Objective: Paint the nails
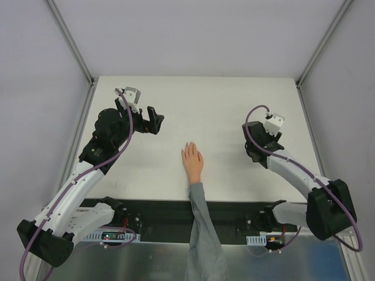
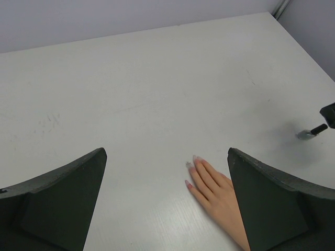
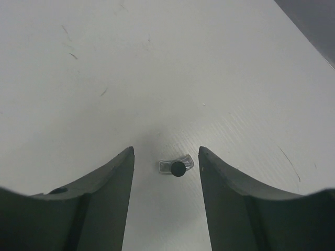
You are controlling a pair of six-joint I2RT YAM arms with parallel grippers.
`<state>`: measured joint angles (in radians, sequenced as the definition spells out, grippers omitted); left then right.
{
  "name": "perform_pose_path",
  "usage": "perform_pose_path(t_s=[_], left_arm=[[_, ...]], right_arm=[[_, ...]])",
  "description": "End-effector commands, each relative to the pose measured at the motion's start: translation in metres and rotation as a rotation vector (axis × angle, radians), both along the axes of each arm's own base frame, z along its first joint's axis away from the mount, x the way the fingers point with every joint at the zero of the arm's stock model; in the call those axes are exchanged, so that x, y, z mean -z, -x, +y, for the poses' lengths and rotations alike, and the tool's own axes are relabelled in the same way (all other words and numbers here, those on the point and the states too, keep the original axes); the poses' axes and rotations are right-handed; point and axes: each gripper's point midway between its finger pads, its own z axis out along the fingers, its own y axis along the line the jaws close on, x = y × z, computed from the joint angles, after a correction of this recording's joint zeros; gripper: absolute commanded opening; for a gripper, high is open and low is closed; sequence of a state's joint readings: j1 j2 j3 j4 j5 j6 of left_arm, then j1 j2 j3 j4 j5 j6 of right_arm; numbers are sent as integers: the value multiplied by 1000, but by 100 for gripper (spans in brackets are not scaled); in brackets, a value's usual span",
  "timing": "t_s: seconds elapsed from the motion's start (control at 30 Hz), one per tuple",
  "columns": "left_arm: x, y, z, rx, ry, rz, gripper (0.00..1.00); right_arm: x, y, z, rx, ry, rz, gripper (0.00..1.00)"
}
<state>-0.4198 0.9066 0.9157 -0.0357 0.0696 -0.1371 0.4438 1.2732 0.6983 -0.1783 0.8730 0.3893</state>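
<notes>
The peach mannequin hand [image 1: 192, 161] lies flat on the white table, fingers pointing away, with its grey sleeve [image 1: 202, 234] running to the near edge. Its nails [image 2: 191, 166] look pinkish at the fingertips in the left wrist view. My left gripper [image 1: 153, 122] is open and empty, up and to the left of the hand; in its own view [image 2: 166, 154] the hand [image 2: 220, 196] lies low between the jaws. My right gripper [image 3: 166, 154] is open, hanging above a small clear bottle with a black cap [image 3: 178, 168] that stands between its jaws, untouched.
The bottle also shows at the right of the left wrist view [image 2: 312, 130], under the right gripper. The white table [image 1: 217, 105] is walled by grey panels with metal corner posts. A black base strip [image 1: 164, 213] runs along the near edge.
</notes>
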Motion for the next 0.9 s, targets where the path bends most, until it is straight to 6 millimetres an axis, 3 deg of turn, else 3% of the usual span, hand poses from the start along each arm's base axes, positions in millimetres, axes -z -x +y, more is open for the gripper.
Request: perform_pose_path(t_s=[0.0, 0.03, 0.07, 0.13, 0.17, 0.2, 0.33, 0.57, 0.87], left_arm=[[-20, 0, -2, 6, 23, -56, 99], [-19, 0, -3, 11, 22, -53, 99], [-20, 0, -4, 18, 25, -52, 99], [-20, 0, -4, 18, 28, -52, 99], [-19, 0, -5, 19, 27, -49, 99], [-20, 0, -6, 24, 29, -49, 99], [-22, 3, -7, 32, 40, -50, 99], [-16, 0, -4, 16, 23, -42, 99], [-15, -2, -6, 22, 24, -37, 99]], right_arm=[[-75, 5, 11, -105, -69, -85, 55], [-88, 8, 13, -133, -88, -105, 55], [-121, 13, 14, -166, -127, -188, 55], [-142, 23, 20, -264, -131, -184, 58], [-186, 30, 22, -315, -137, -226, 59], [-189, 40, 19, -331, -120, -171, 62], [-214, 51, 22, -426, -69, -101, 74], [-229, 64, 36, -529, -149, -200, 88], [-246, 82, 28, -531, -178, -307, 93]])
